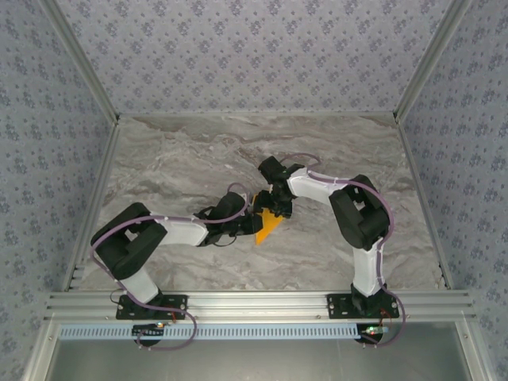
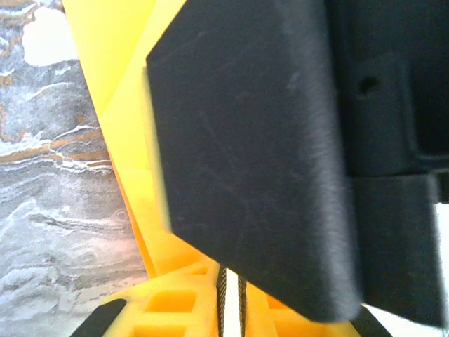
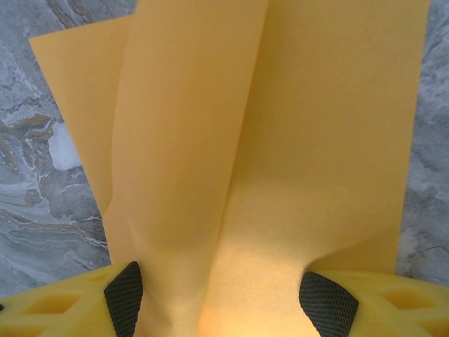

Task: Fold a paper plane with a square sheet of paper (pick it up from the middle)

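Observation:
The square sheet of paper [image 1: 268, 226] is a bright-orange folded piece with its tip pointing at the near edge, mid-table between both arms. In the right wrist view the paper [image 3: 280, 140] shows a long lengthwise fold and passes between the wide-apart black pads [image 3: 326, 303] of my right gripper [image 3: 224, 302], which is open. My left gripper [image 2: 231, 302] has its pads almost together on a thin pale edge, with the orange paper [image 2: 119, 105] running into them. From above, the left gripper [image 1: 248, 216] sits at the paper's left side and the right gripper [image 1: 278, 208] at its far end.
The marble-patterned table [image 1: 198, 159] is walled by patterned panels at the back and sides. The right arm's black wrist body [image 2: 266, 161] looms close in front of the left wrist camera. A metal rail [image 1: 254, 302] runs along the near edge.

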Controlling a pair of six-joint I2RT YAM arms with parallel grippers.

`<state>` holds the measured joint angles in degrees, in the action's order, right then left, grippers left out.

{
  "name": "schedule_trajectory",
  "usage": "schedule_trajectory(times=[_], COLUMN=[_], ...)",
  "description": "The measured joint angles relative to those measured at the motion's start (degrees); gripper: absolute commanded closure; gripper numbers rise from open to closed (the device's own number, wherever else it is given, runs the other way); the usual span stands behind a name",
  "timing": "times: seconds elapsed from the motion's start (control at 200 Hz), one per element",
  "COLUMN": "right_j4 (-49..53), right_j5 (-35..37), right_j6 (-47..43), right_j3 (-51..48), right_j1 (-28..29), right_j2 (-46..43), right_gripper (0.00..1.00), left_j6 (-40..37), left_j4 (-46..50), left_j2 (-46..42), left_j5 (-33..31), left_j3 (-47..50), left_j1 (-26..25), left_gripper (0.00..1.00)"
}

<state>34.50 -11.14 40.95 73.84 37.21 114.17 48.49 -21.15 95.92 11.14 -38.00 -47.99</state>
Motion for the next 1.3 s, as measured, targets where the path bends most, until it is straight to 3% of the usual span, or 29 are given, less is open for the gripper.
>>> schedule_trajectory(times=[0.68,1.304], right_j4=[0.68,1.03], right_j5=[0.59,0.79], right_j6=[-0.09,-0.04], right_j3=[0.63,0.44], right_j1=[0.22,-0.11], right_j2=[0.42,0.2], right_gripper=[0.29,0.37], left_j6=[0.04,0.68], left_j4=[-0.02,-0.07], left_j2=[1.09,2.29], left_j5=[-0.02,-0.02], left_j3=[0.0,-0.07], left_j1=[0.0,0.0], left_gripper=[0.85,0.86])
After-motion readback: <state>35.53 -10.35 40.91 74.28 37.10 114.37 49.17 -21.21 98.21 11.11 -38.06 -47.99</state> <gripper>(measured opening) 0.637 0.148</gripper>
